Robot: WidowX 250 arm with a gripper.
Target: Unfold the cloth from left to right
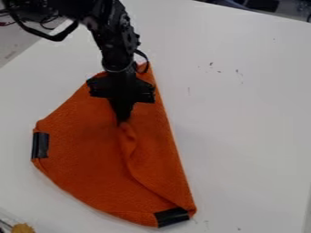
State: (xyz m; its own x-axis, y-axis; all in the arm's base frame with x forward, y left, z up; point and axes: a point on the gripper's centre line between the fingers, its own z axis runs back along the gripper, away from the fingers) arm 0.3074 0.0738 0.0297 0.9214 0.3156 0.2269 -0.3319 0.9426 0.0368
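Orange cloth is pinched in the gripper; grasping seems done, next lift toward three o'clock.

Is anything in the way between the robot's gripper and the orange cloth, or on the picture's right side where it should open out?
Nothing visible stands in the way. The gripper meets the orange cloth at a raised crease. Rightward, the white table bears small dark marks that look flat and unlikely to block it.

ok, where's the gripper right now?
Camera view, a bit left of the picture's centre: gripper over the orange cloth, its tip at the upper end of a raised fold.
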